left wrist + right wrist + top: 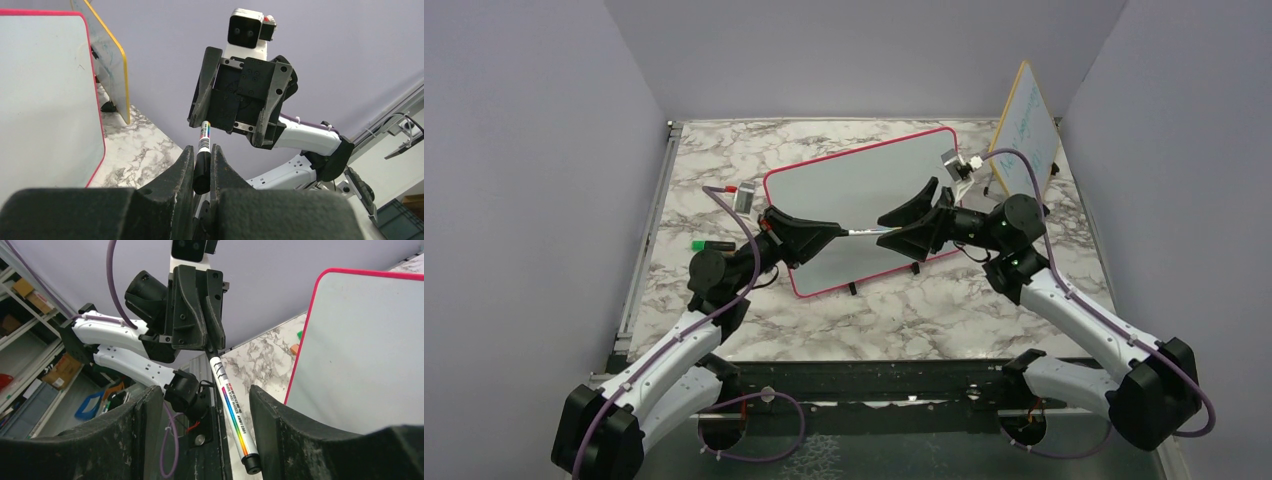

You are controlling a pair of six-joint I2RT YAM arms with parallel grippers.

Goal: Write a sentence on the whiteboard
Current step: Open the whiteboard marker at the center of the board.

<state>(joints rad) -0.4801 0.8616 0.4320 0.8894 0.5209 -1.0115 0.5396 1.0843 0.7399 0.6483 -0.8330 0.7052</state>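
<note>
The whiteboard [864, 190] with a pink-red frame stands at the table's middle, and its face is blank; no sentence shows on it. A whiteboard marker [864, 231] with a rainbow stripe hangs level in front of it. My left gripper [832, 230] is shut on the marker's black cap end [202, 170]. My right gripper [887, 230] is open, with its fingers on either side of the marker's barrel [232, 412] and not touching it. The board's edge also shows in the left wrist view [45, 100] and the right wrist view [365, 350].
A smaller yellow-framed board [1025, 128] with teal writing leans at the back right. A small green-ended object [697, 245] lies on the marble table [924, 310] near the left arm. Grey walls close in three sides.
</note>
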